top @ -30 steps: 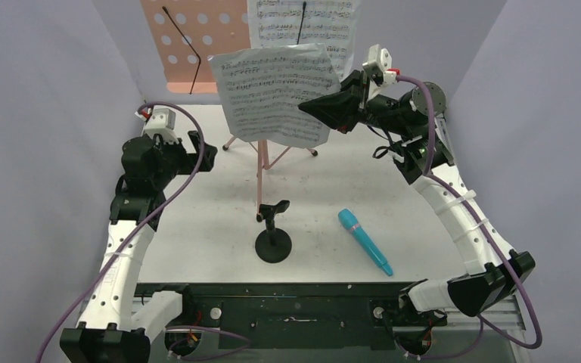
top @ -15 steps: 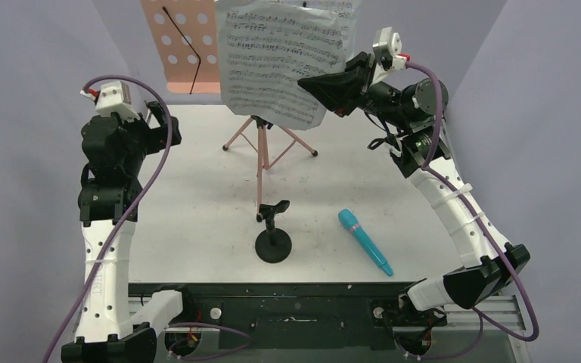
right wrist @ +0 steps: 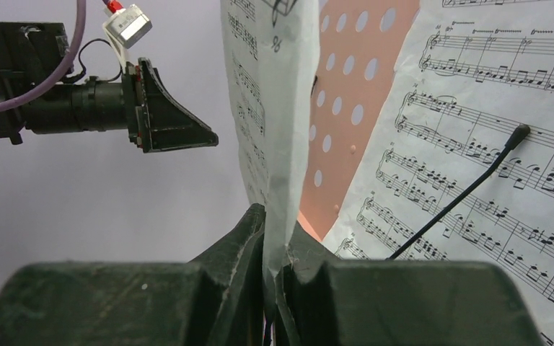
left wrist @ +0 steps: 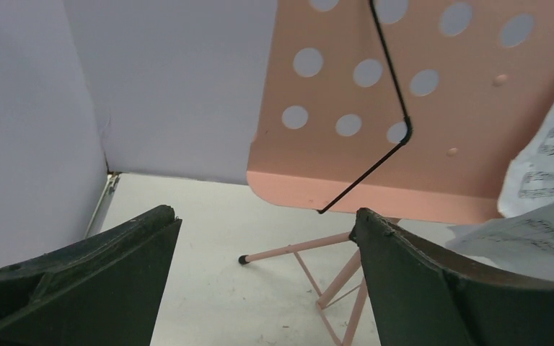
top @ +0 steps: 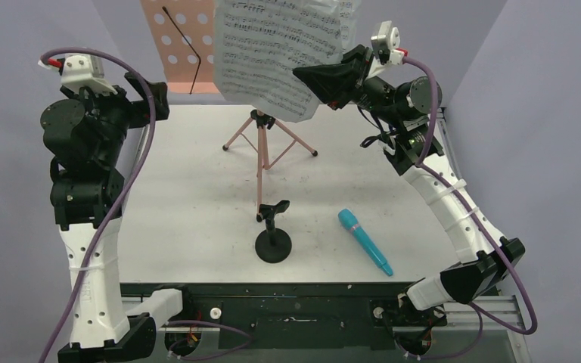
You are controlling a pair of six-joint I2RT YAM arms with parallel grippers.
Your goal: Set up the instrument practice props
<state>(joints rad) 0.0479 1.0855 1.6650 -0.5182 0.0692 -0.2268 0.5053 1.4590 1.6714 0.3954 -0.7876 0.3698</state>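
The pink perforated music stand (top: 179,47) rises at the back, its tripod legs (top: 261,144) spread on the white table. My right gripper (top: 300,73) is shut on the edge of a sheet-music page (top: 272,60) and holds it in the air in front of the stand. In the right wrist view that page (right wrist: 274,130) shows edge-on between the fingers (right wrist: 242,238). A second page (right wrist: 476,137) rests on the stand under a black wire. My left gripper (left wrist: 265,215) hangs open and empty, facing the stand's left half (left wrist: 433,108). The teal microphone (top: 364,241) lies flat, right of the black mic stand (top: 273,243).
Grey walls close in the left, right and back sides of the table (top: 197,219). A black rail (top: 287,310) with the arm bases runs along the near edge. The stand's thin pink legs (left wrist: 296,251) spread low in the middle back.
My left arm has risen and swung back to the left, toward the stand's bare half. The right gripper has lifted the page higher and closer to the stand.
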